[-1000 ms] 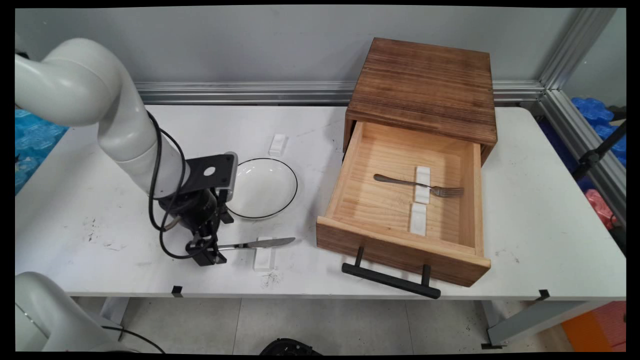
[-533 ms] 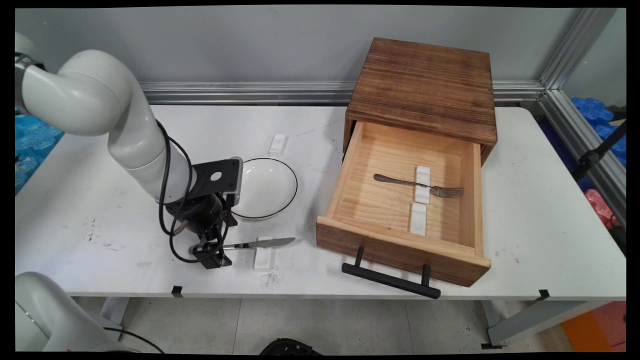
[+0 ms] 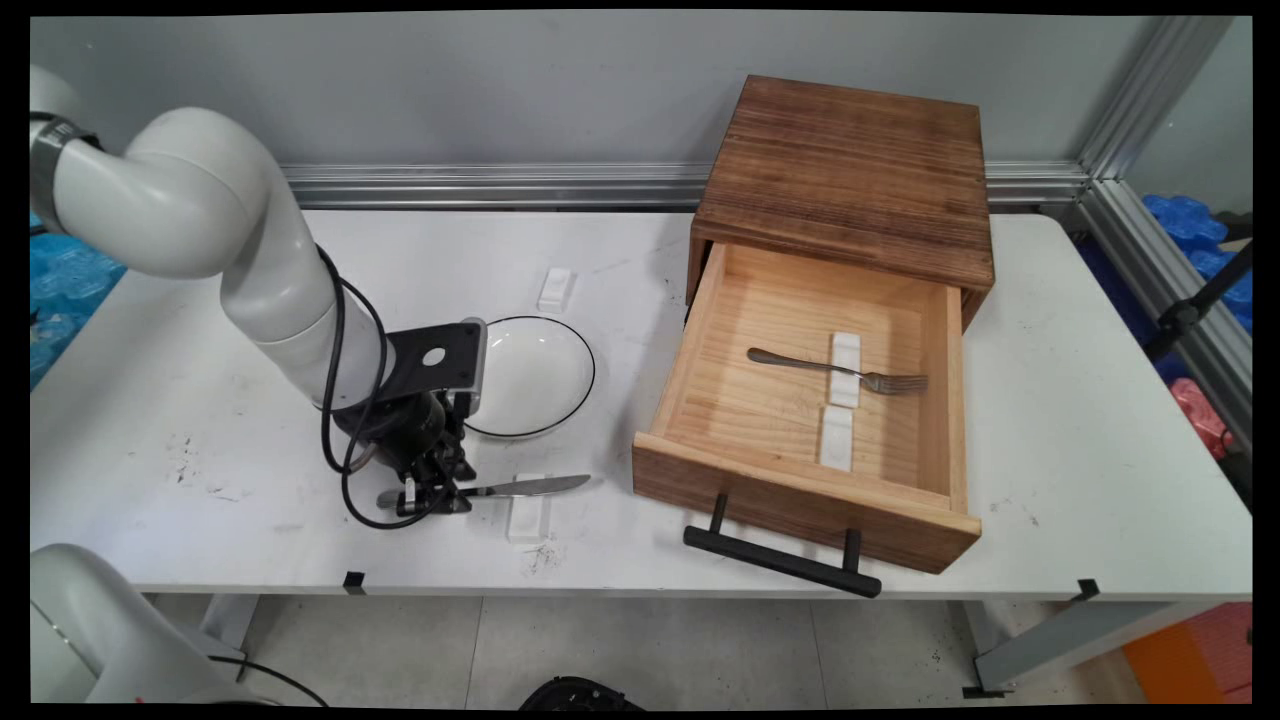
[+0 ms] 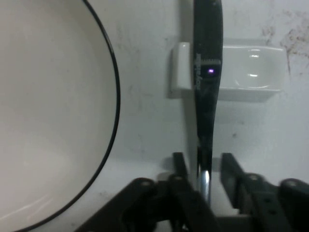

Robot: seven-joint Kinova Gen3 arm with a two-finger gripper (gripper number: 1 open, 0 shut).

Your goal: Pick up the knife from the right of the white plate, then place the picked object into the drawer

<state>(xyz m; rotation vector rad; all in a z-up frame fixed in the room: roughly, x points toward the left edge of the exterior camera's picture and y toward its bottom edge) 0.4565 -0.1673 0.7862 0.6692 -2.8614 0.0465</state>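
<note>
The gripper [image 4: 202, 169] is down low on the table [image 3: 180, 400], its two fingers open on either side of the knife [image 3: 520, 487] handle — not squeezing yet. The knife lies across a small white rest [image 4: 241, 72], just beside the plate [image 3: 530, 375]. Best squeeze is square on the handle, staying level.

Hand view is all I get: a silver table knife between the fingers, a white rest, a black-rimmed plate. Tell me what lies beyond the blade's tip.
Observer: An open light wooden drawer, pulled out of a dark wooden box, stands past the tip of the silver table knife.
Operator: List its contents.
Observer: A silver fork lies across one small white ceramic rest; a second white rest, nearer the drawer's front, is bare.
Operator: Report anything behind the plate.
Observer: Another white rest sits on the far side of the black-rimmed white plate, apart from it.
</note>
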